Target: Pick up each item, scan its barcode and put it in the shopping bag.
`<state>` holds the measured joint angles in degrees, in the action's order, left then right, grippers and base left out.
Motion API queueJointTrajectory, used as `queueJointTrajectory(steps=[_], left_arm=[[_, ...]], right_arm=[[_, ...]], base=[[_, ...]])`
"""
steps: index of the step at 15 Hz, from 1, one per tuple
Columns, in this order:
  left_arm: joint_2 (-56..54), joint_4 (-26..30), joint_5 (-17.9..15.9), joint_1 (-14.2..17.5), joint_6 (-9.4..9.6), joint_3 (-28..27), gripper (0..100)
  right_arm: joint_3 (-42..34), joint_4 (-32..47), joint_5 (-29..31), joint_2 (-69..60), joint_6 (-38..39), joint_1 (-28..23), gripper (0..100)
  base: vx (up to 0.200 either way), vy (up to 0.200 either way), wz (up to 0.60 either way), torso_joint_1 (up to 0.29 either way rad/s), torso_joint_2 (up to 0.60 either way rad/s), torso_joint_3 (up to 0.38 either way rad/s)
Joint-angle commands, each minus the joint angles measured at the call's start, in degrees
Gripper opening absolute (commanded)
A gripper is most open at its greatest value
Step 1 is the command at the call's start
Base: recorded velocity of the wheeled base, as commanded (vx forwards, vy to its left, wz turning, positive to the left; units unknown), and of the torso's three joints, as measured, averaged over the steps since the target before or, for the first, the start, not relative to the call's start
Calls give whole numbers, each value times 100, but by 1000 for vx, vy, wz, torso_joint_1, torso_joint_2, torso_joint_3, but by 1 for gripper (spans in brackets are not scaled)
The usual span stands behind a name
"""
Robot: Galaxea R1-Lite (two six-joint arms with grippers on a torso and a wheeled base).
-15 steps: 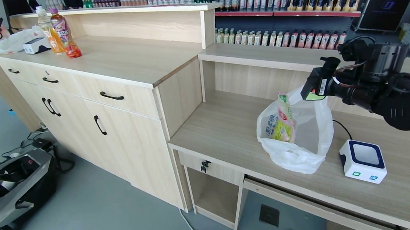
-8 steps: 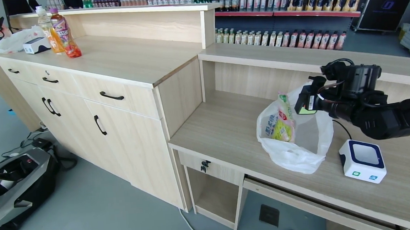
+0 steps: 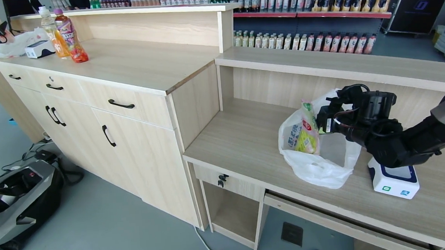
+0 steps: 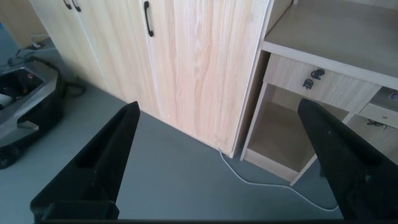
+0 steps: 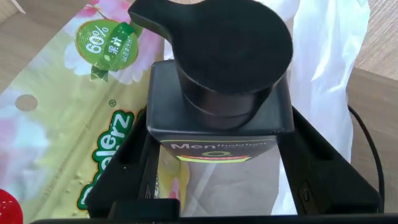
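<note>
Right gripper (image 3: 326, 121) pinching black bottle (image 5: 219, 106) at shopping bag (image 3: 318, 169) mouth. We'd lower it beside the snack packet (image 3: 304, 135) before letting go, so the thin plastic doesn't snag.

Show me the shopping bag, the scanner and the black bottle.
shopping bag (image 3: 315, 171): head view, lower white front.
scanner (image 3: 394, 186): head view, white front face.
black bottle (image 5: 211, 37): right wrist view, top of its pump cap.
</note>
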<state>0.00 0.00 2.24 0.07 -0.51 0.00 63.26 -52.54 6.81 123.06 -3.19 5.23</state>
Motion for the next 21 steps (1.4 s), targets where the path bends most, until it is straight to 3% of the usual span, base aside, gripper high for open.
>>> queueJointTrajectory(steps=[1,21], left_arm=[[0,0,4,1,-2,0,100],[0,0,4,1,-2,0,100]], right_arm=[[20,-72,-119,271,-6,40,0],[-217,-432,-216,789,-357,-294,0]], base=[[0,0,0,0,0,0],[0,0,0,0,0,0]])
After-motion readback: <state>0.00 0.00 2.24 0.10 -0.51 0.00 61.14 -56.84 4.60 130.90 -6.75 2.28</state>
